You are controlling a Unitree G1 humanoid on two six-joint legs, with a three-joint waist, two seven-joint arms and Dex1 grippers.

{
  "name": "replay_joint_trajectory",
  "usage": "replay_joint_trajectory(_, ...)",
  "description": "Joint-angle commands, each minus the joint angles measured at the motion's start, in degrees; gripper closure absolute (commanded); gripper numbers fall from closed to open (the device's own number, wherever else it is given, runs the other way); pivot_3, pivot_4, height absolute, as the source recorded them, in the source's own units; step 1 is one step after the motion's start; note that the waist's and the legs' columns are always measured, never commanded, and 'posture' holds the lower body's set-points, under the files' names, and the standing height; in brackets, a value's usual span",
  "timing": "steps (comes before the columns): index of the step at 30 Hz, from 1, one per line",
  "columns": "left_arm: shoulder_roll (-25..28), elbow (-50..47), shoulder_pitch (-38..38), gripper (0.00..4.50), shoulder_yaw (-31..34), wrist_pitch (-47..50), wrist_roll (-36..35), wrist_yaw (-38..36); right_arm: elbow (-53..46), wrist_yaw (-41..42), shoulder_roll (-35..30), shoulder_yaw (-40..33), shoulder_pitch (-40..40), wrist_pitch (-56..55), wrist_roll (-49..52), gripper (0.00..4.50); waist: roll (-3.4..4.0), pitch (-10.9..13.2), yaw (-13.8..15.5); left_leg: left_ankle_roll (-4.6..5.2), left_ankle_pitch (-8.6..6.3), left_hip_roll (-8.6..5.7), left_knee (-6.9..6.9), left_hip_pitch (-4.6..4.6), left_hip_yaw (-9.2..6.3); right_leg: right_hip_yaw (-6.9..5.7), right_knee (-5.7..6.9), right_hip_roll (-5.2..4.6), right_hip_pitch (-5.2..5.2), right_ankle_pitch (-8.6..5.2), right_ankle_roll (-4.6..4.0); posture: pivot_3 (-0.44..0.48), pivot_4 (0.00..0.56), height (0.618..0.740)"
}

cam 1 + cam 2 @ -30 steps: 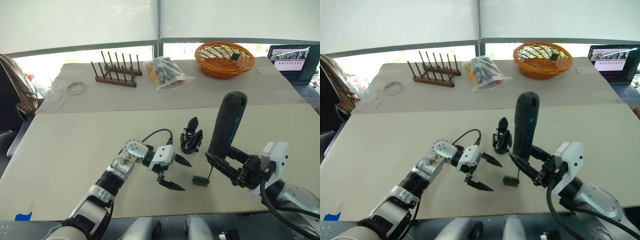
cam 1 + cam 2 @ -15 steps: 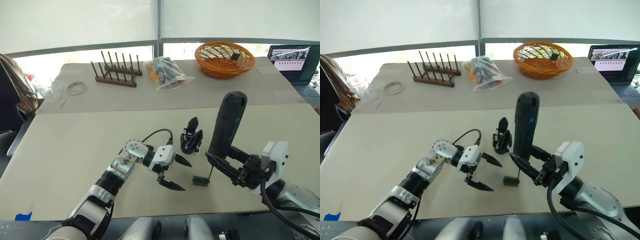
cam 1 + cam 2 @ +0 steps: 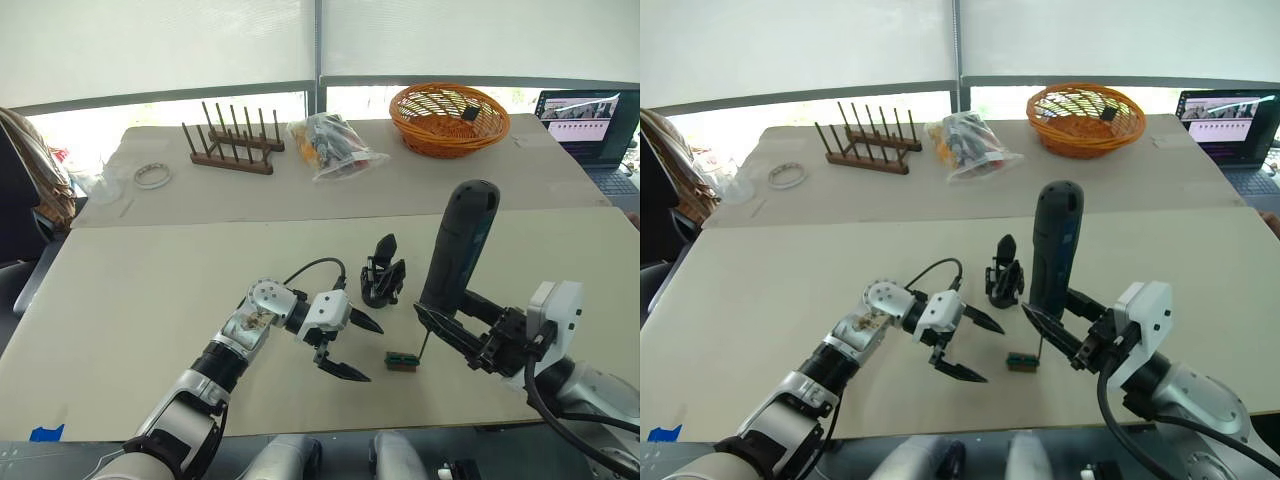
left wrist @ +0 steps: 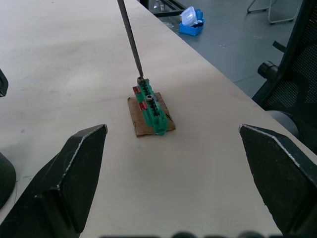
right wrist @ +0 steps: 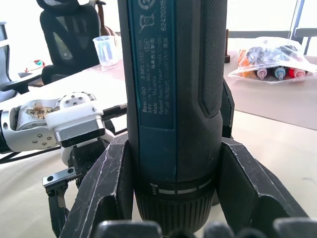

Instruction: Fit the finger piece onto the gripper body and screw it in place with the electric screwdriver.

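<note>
Right tool (image 3: 450, 325) clamped on the upright electric screwdriver (image 3: 456, 245), lower right; left tool (image 3: 352, 346) spread apart, empty.
Left wrist view resolves the bit tip touching a green screw holder (image 4: 151, 109); the gripper body (image 3: 383, 272) stands at its left edge.

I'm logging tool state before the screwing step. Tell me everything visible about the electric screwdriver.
The electric screwdriver is a thick, dark blue-black cylinder with a printed label, a rounded top and a thin metal bit. It stands nearly upright, clamped low on its body by the right pincer. The bit tip rests on a small green block on the table, right of the gripper body.
</note>
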Motion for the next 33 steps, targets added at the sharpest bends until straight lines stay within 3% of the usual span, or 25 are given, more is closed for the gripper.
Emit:
replay_joint_trajectory(1, -0.24, -1.0, -1.11, 0.0, 0.18, -0.52, -0.44, 0.17, -1.49, 0.09, -0.06, -1.44, -0.99, -1.42, 0.85, 2.59, 0.0, 0.0, 0.0, 0.0, 0.0, 0.0, 0.0, 0.0, 0.0, 0.0, 0.0, 0.0, 0.0, 0.0, 0.0, 0.0, 0.15, 0.74)
replay_joint_trajectory(33, -0.41, -1.24, -0.93, 0.0, -0.03, -0.23, -0.47, 0.64, -1.62, 0.67, -0.07, -0.21, 0.06, -1.67, 0.39, 2.59, 0.0, 0.0, 0.03, 0.0, 0.0, 0.0, 0.0, 0.0, 0.0, 0.0, 0.0, 0.0, 0.0, 0.0, 0.0, 0.0, 0.15, 0.74)
